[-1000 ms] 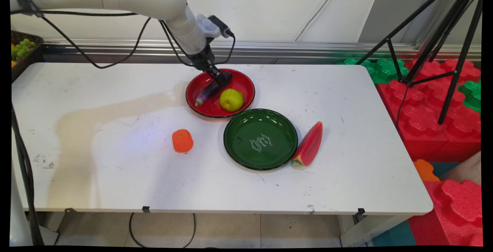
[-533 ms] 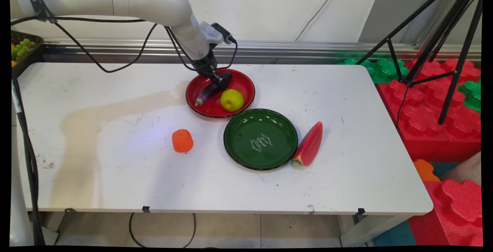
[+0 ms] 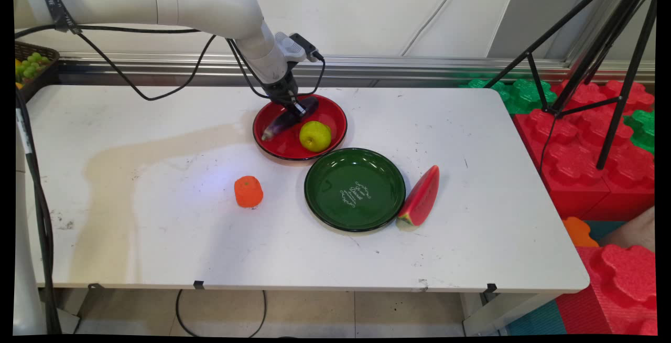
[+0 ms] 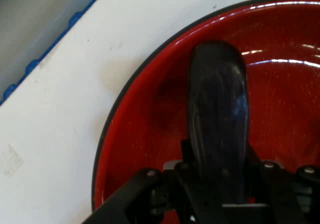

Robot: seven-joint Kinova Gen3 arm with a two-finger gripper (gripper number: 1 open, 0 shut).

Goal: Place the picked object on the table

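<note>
Eggplant [image 3: 285, 119] lay across the red plate [image 3: 335, 117], at ten o'clock from the green apple [image 3: 315, 136]. The gripper [image 3: 296, 111] was closed around it, right of its middle; it looked light, smooth, possibly slippery, best held mid-body.

The main view is looking down from above the near side of the desk [image 3: 157, 238] toward the back wall, taking in the whole top. The hand view is peering along the claw [image 4: 220, 194], close over the red plate [image 3: 335, 117], which both are sharing

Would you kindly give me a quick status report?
Gripper shut on eggplant, over red plate. Green apple right beside it on plate.
</note>
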